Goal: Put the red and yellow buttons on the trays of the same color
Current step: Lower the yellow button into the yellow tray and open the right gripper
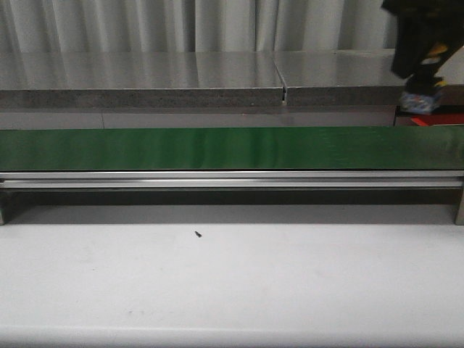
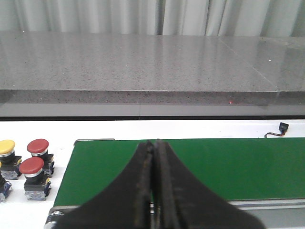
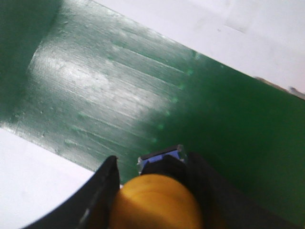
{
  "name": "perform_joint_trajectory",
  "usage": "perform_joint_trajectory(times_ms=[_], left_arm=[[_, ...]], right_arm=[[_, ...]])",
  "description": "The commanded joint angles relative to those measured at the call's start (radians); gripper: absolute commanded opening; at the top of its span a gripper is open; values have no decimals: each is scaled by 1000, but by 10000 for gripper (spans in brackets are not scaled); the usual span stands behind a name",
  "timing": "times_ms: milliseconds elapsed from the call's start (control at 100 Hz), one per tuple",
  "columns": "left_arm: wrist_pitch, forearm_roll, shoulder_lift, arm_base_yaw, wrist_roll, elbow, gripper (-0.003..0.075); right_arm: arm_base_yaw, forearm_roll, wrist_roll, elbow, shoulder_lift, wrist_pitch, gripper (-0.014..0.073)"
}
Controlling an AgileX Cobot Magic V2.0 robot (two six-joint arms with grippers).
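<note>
A white tabletop (image 1: 232, 283) fills the foreground, a small dark speck (image 1: 197, 234) lying on it. Across the middle runs a green conveyor belt (image 1: 217, 148) on a silver aluminium rail (image 1: 232, 180). Behind it stands a grey speckled stone-look counter (image 1: 145, 76), split by a narrow seam (image 1: 284, 93), its polished top reflecting soft light. Pale pleated curtains (image 1: 181, 25) close off the back of the room.

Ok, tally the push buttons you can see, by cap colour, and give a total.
Red buttons: 2, one and another, beside the green belt.
Yellow buttons: 3, two beside the red ones, one held in the right gripper.
Total: 5.
</note>
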Motion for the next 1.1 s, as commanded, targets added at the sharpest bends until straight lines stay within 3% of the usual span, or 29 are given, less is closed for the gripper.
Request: perform_joint_trajectory(times_ms=[0, 220, 470, 770, 1090], left_arm=[[-50, -24, -1, -6, -1, -28, -19], [-50, -24, -1, -6, -1, -28, -19], [-50, -24, -1, -6, -1, -28, -19], [-50, -24, -1, -6, -1, -28, -19], [-50, -24, -1, -6, -1, -28, -19]], right_arm=[[-59, 0, 34, -25, -100, 48, 169], [-260, 56, 50, 32, -168, 125, 169], [-422, 125, 50, 300, -215, -7, 169], [-517, 125, 36, 522, -214, -210, 169], [-529, 121, 28, 567, -164, -341, 169]])
